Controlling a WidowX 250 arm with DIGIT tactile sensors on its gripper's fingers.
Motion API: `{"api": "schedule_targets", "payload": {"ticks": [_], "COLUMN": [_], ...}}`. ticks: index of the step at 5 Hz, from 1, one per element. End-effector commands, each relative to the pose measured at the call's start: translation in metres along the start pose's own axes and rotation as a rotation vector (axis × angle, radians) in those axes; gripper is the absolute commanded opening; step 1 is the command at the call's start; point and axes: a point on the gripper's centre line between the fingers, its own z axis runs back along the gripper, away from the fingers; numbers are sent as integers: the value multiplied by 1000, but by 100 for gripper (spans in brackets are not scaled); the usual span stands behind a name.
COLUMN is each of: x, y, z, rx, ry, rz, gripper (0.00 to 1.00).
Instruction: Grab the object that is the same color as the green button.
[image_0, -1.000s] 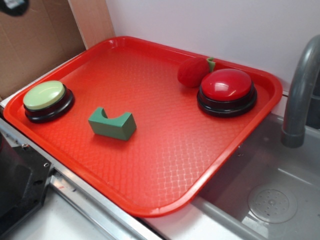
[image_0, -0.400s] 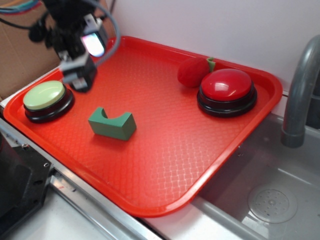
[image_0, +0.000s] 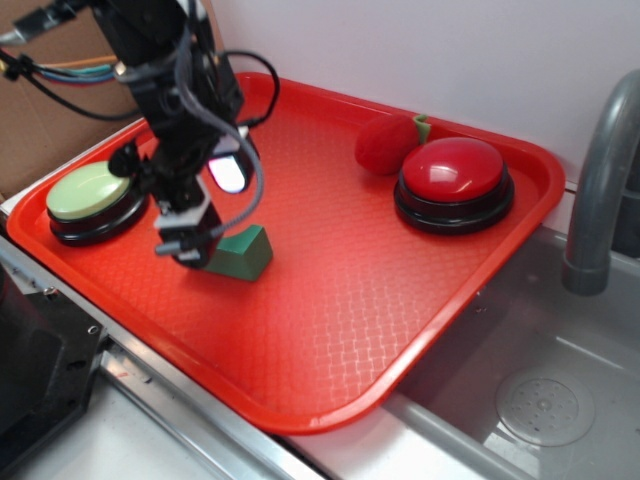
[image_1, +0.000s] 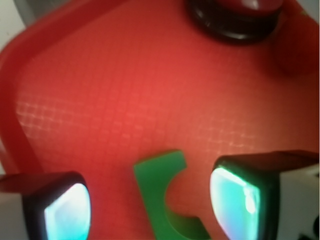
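The gripper (image_1: 150, 202) hangs over the block (image_1: 162, 192) near the tray's (image_0: 330, 390) front-left edge, beside the green button (image_0: 88, 192); its fingers (image_1: 62, 210) are spread, straddling the block for a grasp.

Black arm (image_0: 165, 60) carried looped grey and coloured cables; gripper (image_1: 150, 200) had black-rimmed fingers (image_1: 67, 210) with glowing pale cyan pads.

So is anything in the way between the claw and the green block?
No, nothing visible. The wrist view shows the open gripper with its fingers on either side of the green block, only bare red tray around it.
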Motion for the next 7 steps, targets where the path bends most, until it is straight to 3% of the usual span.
{"api": "schedule_targets", "payload": {"ticks": [1,2,5,7], "x": [-13,-9,-5,16], "y": [5,2,3,20], "z": [-37,-44,-25,37], "rx": [29,55,36,39], "ry": [-22,8,-59,70], "rz": [-29,-19,24,496], "gripper": [100,0,0,0]}}
